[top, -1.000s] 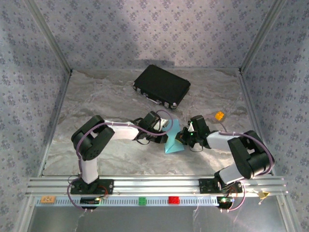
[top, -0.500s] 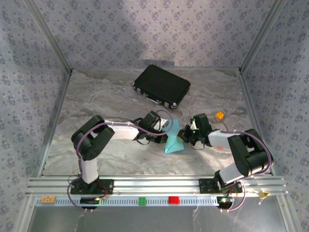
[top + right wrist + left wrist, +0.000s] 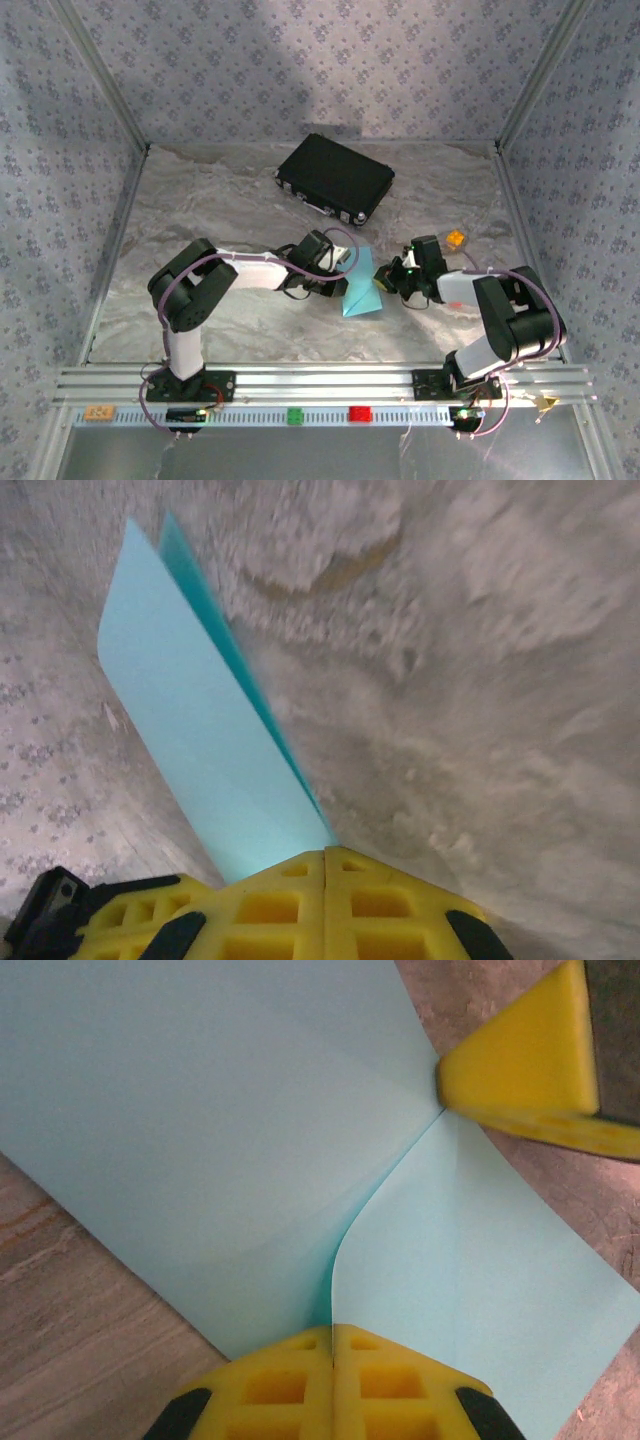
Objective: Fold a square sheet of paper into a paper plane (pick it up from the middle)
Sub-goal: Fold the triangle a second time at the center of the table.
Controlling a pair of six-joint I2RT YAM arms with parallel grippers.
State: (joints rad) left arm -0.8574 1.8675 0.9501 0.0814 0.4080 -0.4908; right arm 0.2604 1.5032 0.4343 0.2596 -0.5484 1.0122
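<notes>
Item: paper (image 3: 360, 287), light blue, partly folded, at mid-table between the two arms, nearer the rail than the case and well apart from the case. Condition, left wrist view: a broad flat panel on the left and a second flap on the right meet along a curved seam that runs down into the left gripper (image 3: 332, 1338). Left gripper: yellow fingers (image 3: 270, 1385) pressed together with no gap, pinching the near edge of the paper at the foot of that seam. Right gripper (image 3: 326, 858): yellow fingers likewise closed, pinching the paper; in the right wrist view the paper leaves the jaws as a thin double layer standing on edge and slanting away to the upper left above the table. In the left wrist view one yellow fingertip (image 3: 520, 1060) of the right gripper touches the far end of the seam, at the paper's opposite edge. Surface: grey marbled table (image 3: 200, 200). Other contents: black case (image 3: 335, 178), shut, lying at an angle toward the back; small orange block (image 3: 455, 238), right of centre, near the right arm, not touching the paper. Front rail (image 3: 320, 385), with a green block (image 3: 295, 415) and a red block (image 3: 359, 413) side by side on the strip below it.
</notes>
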